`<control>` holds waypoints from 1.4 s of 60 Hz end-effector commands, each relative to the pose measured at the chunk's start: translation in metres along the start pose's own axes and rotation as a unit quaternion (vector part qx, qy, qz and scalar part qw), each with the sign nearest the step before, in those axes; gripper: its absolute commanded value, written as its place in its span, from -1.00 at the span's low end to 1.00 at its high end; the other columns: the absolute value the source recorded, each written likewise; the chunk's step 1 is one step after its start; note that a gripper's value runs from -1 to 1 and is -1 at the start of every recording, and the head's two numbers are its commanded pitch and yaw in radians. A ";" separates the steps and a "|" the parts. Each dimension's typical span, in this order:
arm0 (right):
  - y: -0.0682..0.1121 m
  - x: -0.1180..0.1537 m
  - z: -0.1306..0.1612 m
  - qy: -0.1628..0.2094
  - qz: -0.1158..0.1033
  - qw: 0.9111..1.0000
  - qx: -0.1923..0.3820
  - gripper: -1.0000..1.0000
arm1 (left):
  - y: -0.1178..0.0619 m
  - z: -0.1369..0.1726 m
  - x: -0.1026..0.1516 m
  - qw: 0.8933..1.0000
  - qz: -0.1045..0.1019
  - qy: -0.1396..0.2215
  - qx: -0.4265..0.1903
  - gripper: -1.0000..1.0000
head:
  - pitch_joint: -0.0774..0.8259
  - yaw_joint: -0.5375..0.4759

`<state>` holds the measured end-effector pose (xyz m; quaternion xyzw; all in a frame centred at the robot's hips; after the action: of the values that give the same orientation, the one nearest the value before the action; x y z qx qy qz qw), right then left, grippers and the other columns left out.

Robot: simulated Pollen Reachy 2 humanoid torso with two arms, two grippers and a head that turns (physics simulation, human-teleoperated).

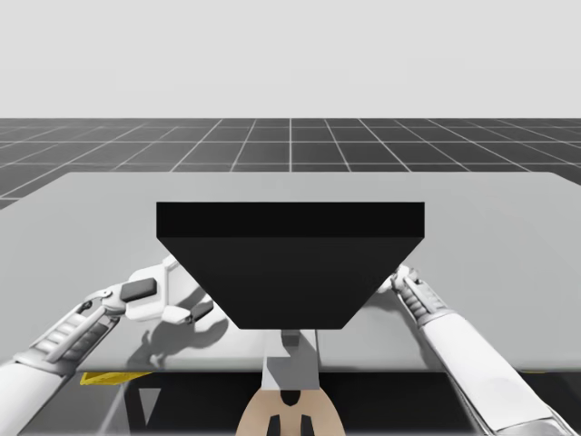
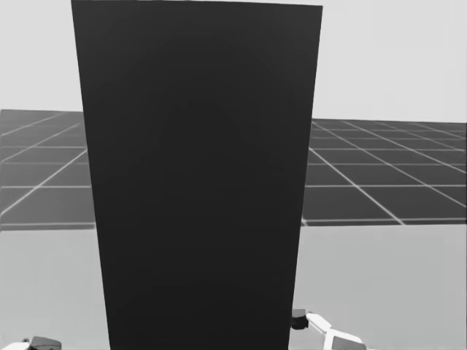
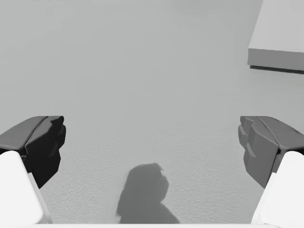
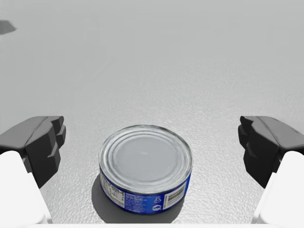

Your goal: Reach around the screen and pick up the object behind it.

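A tall black screen (image 1: 290, 263) stands upright in the middle of the grey table (image 1: 508, 236) and blocks the head view as a dark panel (image 2: 197, 175). A low round can (image 4: 145, 168) with a blue label and a silver lid stands upright on the table, between the fingers of my right gripper (image 4: 152, 140). Its fingers are open and stand well clear of the can on both sides. My right arm (image 1: 445, 331) reaches in past the screen's right edge, which hides its gripper. My left gripper (image 1: 172, 302) is open and empty beside the screen's left side, over bare table (image 3: 142, 95).
A pale grey block (image 3: 280, 38) lies ahead of my left gripper, off to one side. My right arm (image 2: 332, 335) and left arm (image 2: 36, 343) show low beside the screen in the head view. A yellow scrap (image 1: 100, 377) sits under the table's near edge.
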<state>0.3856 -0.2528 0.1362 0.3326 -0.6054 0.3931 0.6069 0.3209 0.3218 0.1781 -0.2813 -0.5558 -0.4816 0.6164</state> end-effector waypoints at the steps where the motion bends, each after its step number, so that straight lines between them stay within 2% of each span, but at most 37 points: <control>1: 0.004 -0.024 -0.022 0.009 -0.027 0.999 0.040 -1.00 | -0.005 -0.002 0.005 1.000 0.000 0.000 -0.025 -1.00 | -0.49 -0.12; 10: 0.005 -0.038 -0.028 0.017 -0.030 0.999 0.041 -1.00 | -0.006 -0.004 0.006 1.000 -0.003 0.000 -0.027 -1.00 | -0.48 -0.12; 13: 0.005 -0.041 -0.030 0.022 -0.040 0.998 0.050 -1.00 | -0.006 -0.004 0.007 1.000 -0.003 -0.001 -0.028 -1.00 | -0.48 -0.13; 15: 0.004 -0.043 -0.032 0.026 -0.035 0.998 0.046 -1.00 | -0.006 -0.004 0.007 1.000 -0.003 -0.002 -0.028 -1.00 | -0.48 -0.14; 24: 0.003 -0.048 -0.034 0.041 -0.048 0.998 0.025 -1.00 | -0.006 -0.004 0.006 1.000 -0.001 -0.003 -0.029 -1.00 | -0.48 -0.15; 25: 0.003 -0.047 -0.033 0.034 -0.027 0.999 -0.001 -0.76 | -0.007 -0.005 0.006 1.000 0.000 -0.002 -0.029 -1.00 | -0.49 -0.15; 26: 0.003 -0.047 -0.033 0.031 -0.026 0.999 -0.006 -0.42 | -0.007 -0.005 0.006 1.000 0.000 -0.002 -0.029 -1.00 | -0.49 -0.15; 27: 0.003 -0.047 -0.032 0.026 -0.021 0.999 -0.012 -0.17 | -0.007 -0.005 0.006 1.000 0.000 -0.002 -0.029 -1.00 | -0.49 -0.15; 28: 0.002 -0.046 -0.032 0.026 -0.026 0.999 -0.008 0.59 | -0.007 -0.005 0.006 1.000 0.000 -0.001 -0.029 -1.00 | -0.49 -0.15; 29: 0.002 -0.044 -0.031 0.024 -0.032 0.999 -0.015 0.97 | -0.007 -0.005 0.006 1.000 0.000 -0.001 -0.029 -1.00 | -0.49 -0.15; 40: 0.001 -0.041 -0.022 0.027 -0.023 0.999 -0.035 1.00 | -0.007 -0.005 0.006 1.000 -0.001 0.001 -0.030 -1.00 | -0.49 -0.15; 45: -0.001 -0.041 -0.018 0.028 -0.026 0.998 -0.043 1.00 | -0.007 -0.005 0.006 1.000 -0.001 0.002 -0.030 -1.00 | -0.50 -0.15; 47: -0.003 -0.040 -0.015 0.029 -0.030 0.998 -0.049 1.00 | -0.007 -0.005 0.007 1.000 -0.001 0.002 -0.029 -1.00 | -0.50 -0.15; 51: -0.009 -0.037 -0.010 0.033 -0.025 0.997 -0.063 1.00 | -0.007 -0.005 0.007 1.000 -0.001 0.002 -0.029 -1.00 | -0.50 -0.15; 58: -0.021 -0.017 0.002 0.015 -0.016 0.996 -0.087 1.00 | -0.007 -0.005 0.007 1.000 -0.001 0.003 -0.027 -1.00 | -0.50 -0.14; 63: -0.030 0.009 0.014 0.003 0.007 0.993 -0.115 1.00 | -0.006 -0.005 0.007 1.000 0.000 0.004 -0.026 -1.00 | -0.50 -0.14; 66: -0.033 0.019 0.019 -0.001 0.011 0.992 -0.124 1.00 | -0.006 -0.004 0.007 1.000 0.001 0.004 -0.025 -1.00 | -0.50 -0.14; 70: -0.042 0.043 0.034 -0.006 0.029 0.987 -0.156 1.00 | -0.005 -0.004 0.007 1.000 0.000 0.004 -0.024 -1.00 | -0.50 -0.14; 73: -0.046 0.049 0.041 -0.006 0.038 0.985 -0.166 1.00 | -0.005 -0.004 0.007 1.000 0.001 0.004 -0.024 -1.00 | -0.50 -0.14; 74: -0.051 0.055 0.048 -0.004 0.044 0.982 -0.183 1.00 | -0.005 -0.004 0.007 1.000 0.001 0.004 -0.024 -1.00 | -0.50 -0.14; 77: -0.055 0.061 0.055 -0.005 0.046 0.980 -0.193 1.00 | -0.005 -0.003 0.007 1.000 0.000 0.004 -0.023 -1.00 | -0.50 -0.14; 84: -0.069 0.082 0.081 0.004 0.074 0.967 -0.245 1.00 | -0.004 -0.002 0.007 1.000 0.001 0.005 -0.022 -1.00 | -0.50 -0.13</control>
<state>0.4002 -0.3191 0.1881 0.1877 -0.6741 0.2961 0.6502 0.3171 0.3150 0.1827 -0.2898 -0.5465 -0.4932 0.6116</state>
